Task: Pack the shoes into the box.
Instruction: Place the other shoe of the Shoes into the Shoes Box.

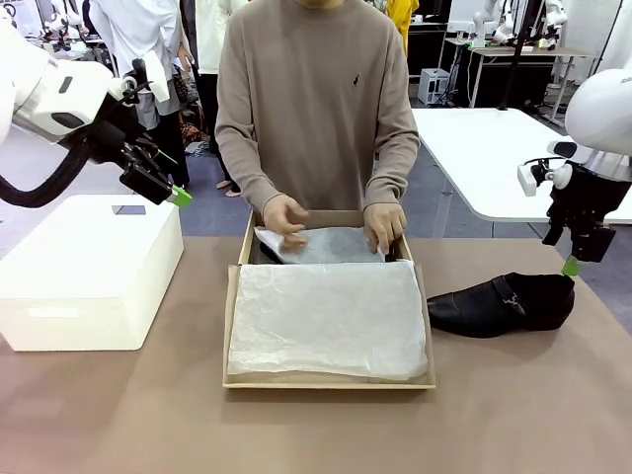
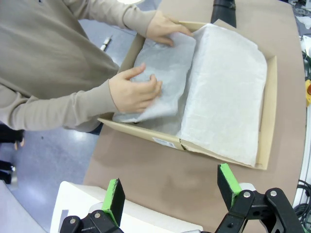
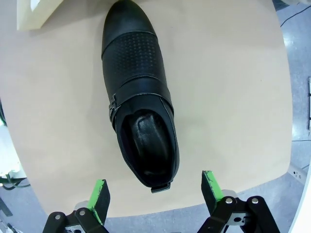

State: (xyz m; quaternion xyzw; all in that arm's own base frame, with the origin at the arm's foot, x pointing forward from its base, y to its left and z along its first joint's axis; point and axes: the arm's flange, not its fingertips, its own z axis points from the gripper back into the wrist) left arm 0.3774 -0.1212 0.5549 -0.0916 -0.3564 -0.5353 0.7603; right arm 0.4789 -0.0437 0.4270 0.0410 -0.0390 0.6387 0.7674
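A brown cardboard shoebox [image 1: 229, 326] is set at the middle of the table [image 1: 326, 434], towards its far edge, where the person can reach it. White tissue paper [image 1: 326, 321] is spread across its near part. Its far part is being pressed down by the person's hands [image 1: 284, 219] over a dark shape, judged to be one shoe being wrapped. One black dress shoe [image 1: 504, 301] is left on the table just beside the shoebox's right wall. It lies on its sole with the toe towards the box, presumably so that it can be lifted by the heel. The right gripper [image 3: 154, 178] is held directly above that heel with its fingers spread and nothing between them, which looks like readiness for a descent. The left gripper [image 2: 170, 174] is likewise released and empty. It is parked over a white box [image 1: 89, 267] at the table's left edge, clear of the person's work. The table is covered in plain matt brown. Beyond it, white tables [image 1: 494, 148] and other people standing can be made out.
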